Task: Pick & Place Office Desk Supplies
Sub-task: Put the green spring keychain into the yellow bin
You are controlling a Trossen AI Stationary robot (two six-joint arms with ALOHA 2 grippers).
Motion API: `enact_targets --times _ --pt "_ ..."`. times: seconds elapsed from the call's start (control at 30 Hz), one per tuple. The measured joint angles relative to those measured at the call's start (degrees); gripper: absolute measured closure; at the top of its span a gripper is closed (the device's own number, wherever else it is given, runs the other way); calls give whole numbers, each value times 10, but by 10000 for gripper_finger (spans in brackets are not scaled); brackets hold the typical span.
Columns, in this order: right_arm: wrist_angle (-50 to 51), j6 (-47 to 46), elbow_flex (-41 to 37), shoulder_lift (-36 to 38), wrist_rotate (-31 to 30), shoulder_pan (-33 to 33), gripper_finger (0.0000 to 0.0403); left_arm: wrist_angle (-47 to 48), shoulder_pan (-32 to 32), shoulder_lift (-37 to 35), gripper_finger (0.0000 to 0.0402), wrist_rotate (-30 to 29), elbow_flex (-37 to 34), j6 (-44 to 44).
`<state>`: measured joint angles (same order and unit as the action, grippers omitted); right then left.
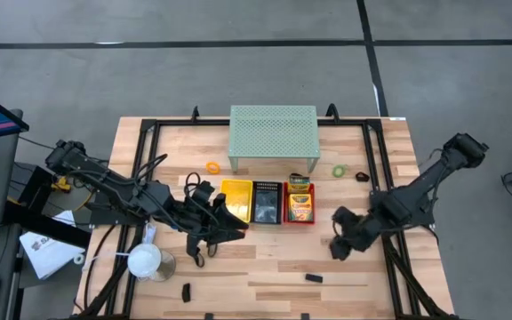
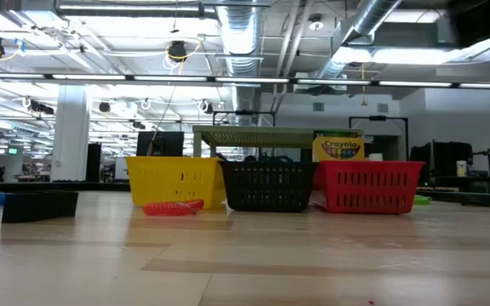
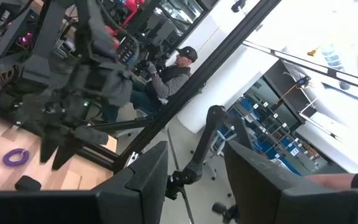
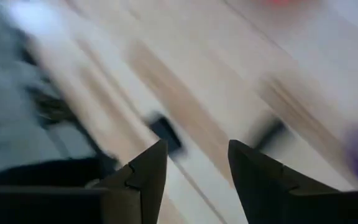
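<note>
Three small baskets stand in a row mid-table: yellow [image 1: 236,200], black [image 1: 267,202] and red [image 1: 300,203]. The red one holds crayon boxes [image 2: 340,149]. An orange ring [image 1: 212,166] and a green ring [image 1: 340,170] lie beside the mesh shelf. A red ring [image 2: 173,206] lies in front of the yellow basket. Black clips [image 1: 314,278] [image 1: 186,291] lie near the front edge. My left gripper [image 3: 194,149] hovers open and level beside the yellow basket [image 1: 236,229]. My right gripper [image 1: 338,244] is open and slants down over bare wood, above a black clip [image 4: 166,134].
A pale green mesh shelf [image 1: 273,133] stands at the far middle. A white round-headed lamp-like object [image 1: 145,260] sits at the near left. A purple ring [image 3: 15,155] lies on the wood. A black frame [image 1: 376,178] borders the table. A person sits beyond the table [image 3: 176,71].
</note>
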<state>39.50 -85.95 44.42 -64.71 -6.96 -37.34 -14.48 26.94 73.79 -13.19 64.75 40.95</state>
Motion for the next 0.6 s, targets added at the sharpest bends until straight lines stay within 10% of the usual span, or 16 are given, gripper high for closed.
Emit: enact_targets --times 0.27,0.6 --pt "312 37 191 -58 11 -97 235 1 0 0 247 0 0 -3" --pt "504 167 263 -58 -244 -156 235 1 0 0 247 -20 0 -17"
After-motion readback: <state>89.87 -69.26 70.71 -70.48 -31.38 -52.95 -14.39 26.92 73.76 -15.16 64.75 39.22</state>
